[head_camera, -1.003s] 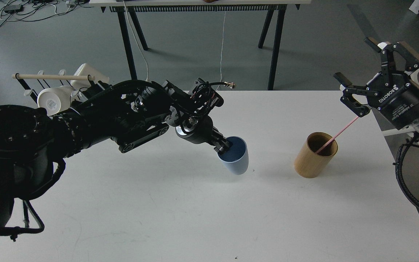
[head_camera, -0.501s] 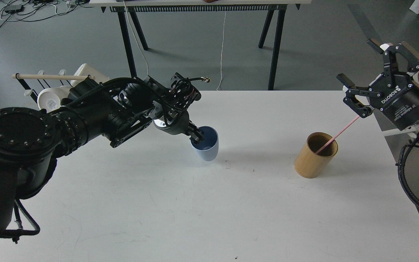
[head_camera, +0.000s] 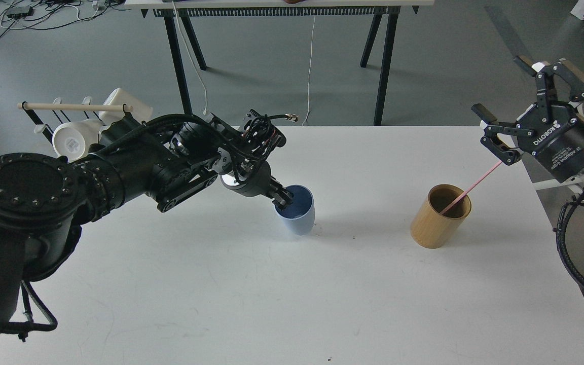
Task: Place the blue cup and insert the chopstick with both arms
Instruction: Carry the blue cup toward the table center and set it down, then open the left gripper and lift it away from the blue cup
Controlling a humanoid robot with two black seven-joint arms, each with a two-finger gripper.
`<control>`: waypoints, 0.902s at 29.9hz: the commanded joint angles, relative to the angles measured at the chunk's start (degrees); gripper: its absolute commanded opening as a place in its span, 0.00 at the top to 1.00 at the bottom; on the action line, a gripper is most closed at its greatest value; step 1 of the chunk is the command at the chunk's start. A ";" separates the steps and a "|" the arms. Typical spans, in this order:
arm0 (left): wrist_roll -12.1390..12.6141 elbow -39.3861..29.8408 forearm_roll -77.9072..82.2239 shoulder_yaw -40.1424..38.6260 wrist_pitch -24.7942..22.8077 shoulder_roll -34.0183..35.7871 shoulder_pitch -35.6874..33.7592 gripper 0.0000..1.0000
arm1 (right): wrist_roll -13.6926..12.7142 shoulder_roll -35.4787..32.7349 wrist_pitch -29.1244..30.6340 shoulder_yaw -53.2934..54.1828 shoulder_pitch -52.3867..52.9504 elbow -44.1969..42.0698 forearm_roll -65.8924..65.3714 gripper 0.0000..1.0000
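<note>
my left claw (head_camera: 283, 198) pinches the blue cup (head_camera: 298, 213) by its near rim, one finger inside; it looks light, stiff, tippy. my right claw (head_camera: 520, 109) is spread, the chopstick (head_camera: 469, 188) leaning just below it.

The chopstick's (head_camera: 467, 191) lower end is hidden inside the wooden cup (head_camera: 440, 216). The left end effector's (head_camera: 283, 199) fingertips are lost against the blue cup's (head_camera: 297, 216) rim. The counter (head_camera: 292, 284) is cut off at the frame's bottom.

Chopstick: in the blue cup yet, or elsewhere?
Elsewhere: the chopstick leans in the wooden cup; the blue cup holds none.
</note>
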 commanded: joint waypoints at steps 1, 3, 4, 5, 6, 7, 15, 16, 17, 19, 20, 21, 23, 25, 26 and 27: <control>0.00 -0.10 -0.09 0.01 0.01 -0.01 0.23 0.97 | 0.00 0.00 0.03 0.00 0.00 0.00 0.00 0.06; 0.00 -0.10 -0.09 -0.07 0.01 -0.01 0.23 0.95 | 0.00 0.09 0.03 -0.08 0.00 0.00 0.00 0.06; 0.00 -0.19 -0.09 -0.07 0.01 -0.01 0.23 0.94 | 0.00 0.09 -0.05 -0.09 0.00 0.00 0.00 0.06; 0.00 -0.19 -0.17 -0.07 0.01 -0.01 0.23 0.92 | 0.00 0.09 -0.05 -0.09 0.00 0.00 0.00 0.06; 0.00 -0.27 -0.26 -0.16 0.01 -0.01 0.23 0.90 | 0.00 0.09 -0.05 -0.09 0.00 0.00 0.00 0.06; 0.00 -0.28 -0.35 -0.16 0.01 -0.01 0.23 0.90 | 0.00 0.09 -0.05 -0.09 0.00 0.00 0.00 0.06; 0.00 -0.89 -0.53 -1.30 0.01 -0.01 0.15 0.64 | 0.00 0.09 -0.05 -0.17 0.00 0.09 0.00 0.06; 0.00 -0.89 -0.53 -2.18 0.01 -0.01 0.15 0.57 | 0.00 0.09 -0.05 -0.26 0.00 0.18 0.00 0.06; 0.00 -0.89 -0.53 -2.88 0.01 -0.01 0.23 0.54 | 0.00 0.09 -0.05 -0.26 0.00 0.18 0.00 0.06; 0.00 -0.89 -0.61 -4.29 0.01 -0.01 0.15 0.44 | 0.00 0.09 -0.05 -0.26 0.00 0.18 0.00 0.06; 0.00 -0.89 -0.79 -4.99 0.01 -0.01 0.15 0.39 | 0.00 0.09 -0.05 -0.26 0.00 0.18 0.00 0.06; 0.00 -0.89 -1.31 -5.69 0.01 -0.01 0.15 0.33 | 0.00 0.09 -0.05 -0.17 0.00 0.18 0.00 0.06; 0.00 -0.72 -2.98 -7.27 0.01 -0.01 0.06 0.16 | 0.00 0.09 -0.05 -0.09 0.00 0.18 0.00 0.06; 0.00 -0.54 -5.44 -8.60 0.01 -0.01 -0.03 0.08 | 0.00 0.00 -0.14 0.09 0.00 0.18 0.00 0.06; 0.00 -0.54 -6.84 -8.95 0.01 -0.01 0.06 0.05 | 0.00 0.00 -0.23 0.00 0.09 0.26 0.00 0.06; 0.00 -0.54 -8.16 -9.13 0.01 -0.01 0.06 0.03 | 0.00 -0.09 -0.32 0.09 0.35 0.26 0.00 0.06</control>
